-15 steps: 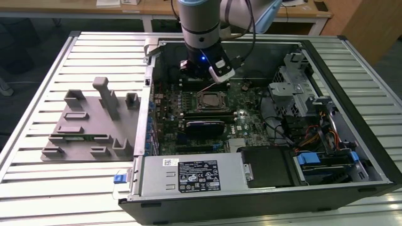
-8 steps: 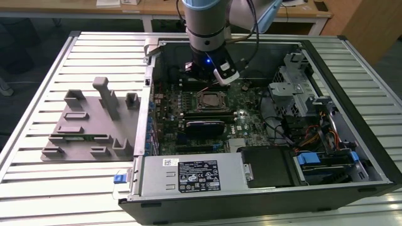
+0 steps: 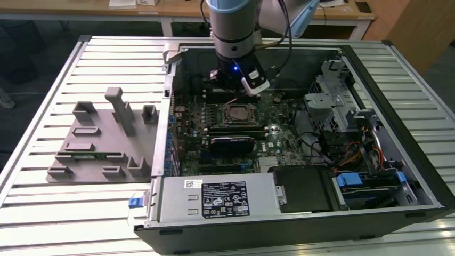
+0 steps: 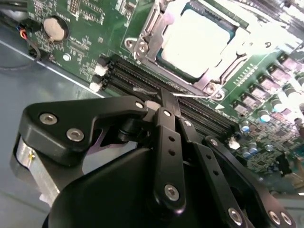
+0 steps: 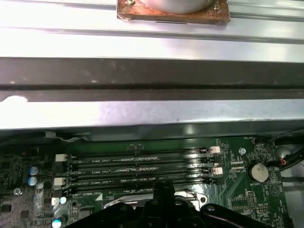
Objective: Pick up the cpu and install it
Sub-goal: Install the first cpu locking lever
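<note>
Looks nearly finished, judged from how things lie. Cpu (image 4: pixel 197 40) already seated in the socket (image 4: pixel 142 45), shiny silver top facing up, metal frame around it, well ahead of the pincer tips and not touched by them. In the exterior view, cpu (image 3: pixel 237 113) seen as a small square just below and in front of the pincer (image 3: pixel 229 90), in the middle of the motherboard (image 3: pixel 277 114). Whether the socket frame and lever are clamped down cannot be told; if not, that much seems left.

Pincer (image 4: pixel 167 97) carries nothing. Fingers (image 4: pixel 168 142) drawn together to a narrow point, tips meeting with no gap visible and nothing between them: clenched on air, as far as the second wrist view shows. Tips hang just above the 4 memory slots (image 5: pixel 140 166), which run between the pincer and the case wall (image 5: pixel 152 114) in the first wrist view. Coin battery (image 5: pixel 259 172) off to one side of the pincer, near the slot ends.

Arm (image 3: pixel 235 26) comes down near vertical from above into the open case (image 3: pixel 398 122), wrist low inside it, pincer pointing down at the board just behind the socket. Grey fixture (image 3: pixel 106 141) sits on the slatted surface (image 3: pixel 42 202), well apart from the pincer, at the exterior view's left.
</note>
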`<state>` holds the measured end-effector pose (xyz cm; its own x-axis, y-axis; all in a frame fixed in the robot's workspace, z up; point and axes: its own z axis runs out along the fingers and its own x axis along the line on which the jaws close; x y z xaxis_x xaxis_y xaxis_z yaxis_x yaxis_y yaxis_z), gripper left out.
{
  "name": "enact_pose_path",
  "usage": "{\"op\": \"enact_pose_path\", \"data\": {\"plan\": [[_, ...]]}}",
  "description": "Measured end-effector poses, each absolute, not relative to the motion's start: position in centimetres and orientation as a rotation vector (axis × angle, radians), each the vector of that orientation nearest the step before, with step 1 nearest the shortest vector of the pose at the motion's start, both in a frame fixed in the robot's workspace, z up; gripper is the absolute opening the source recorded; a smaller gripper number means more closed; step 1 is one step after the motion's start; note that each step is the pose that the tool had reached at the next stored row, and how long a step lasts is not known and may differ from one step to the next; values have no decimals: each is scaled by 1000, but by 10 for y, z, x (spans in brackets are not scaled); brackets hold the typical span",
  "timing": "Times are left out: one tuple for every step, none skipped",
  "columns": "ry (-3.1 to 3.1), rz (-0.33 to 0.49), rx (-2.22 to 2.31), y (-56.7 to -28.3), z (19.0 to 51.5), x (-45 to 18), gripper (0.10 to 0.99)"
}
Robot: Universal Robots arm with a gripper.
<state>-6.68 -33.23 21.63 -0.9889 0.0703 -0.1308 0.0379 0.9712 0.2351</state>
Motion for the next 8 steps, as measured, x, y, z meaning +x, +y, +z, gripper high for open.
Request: {"op": "enact_pose_path", "data": {"plan": [[2981,351,84,-332,216,-66,106],[2981,351,85,-332,215,-65,106],[2981,351,87,-332,215,-65,106],[2981,351,88,-332,214,-64,106],[2981,351,90,-332,214,-64,106],[2981,351,91,-331,213,-64,106],[2981,350,91,-331,213,-64,106],[2980,350,91,-331,213,-63,106]]}}
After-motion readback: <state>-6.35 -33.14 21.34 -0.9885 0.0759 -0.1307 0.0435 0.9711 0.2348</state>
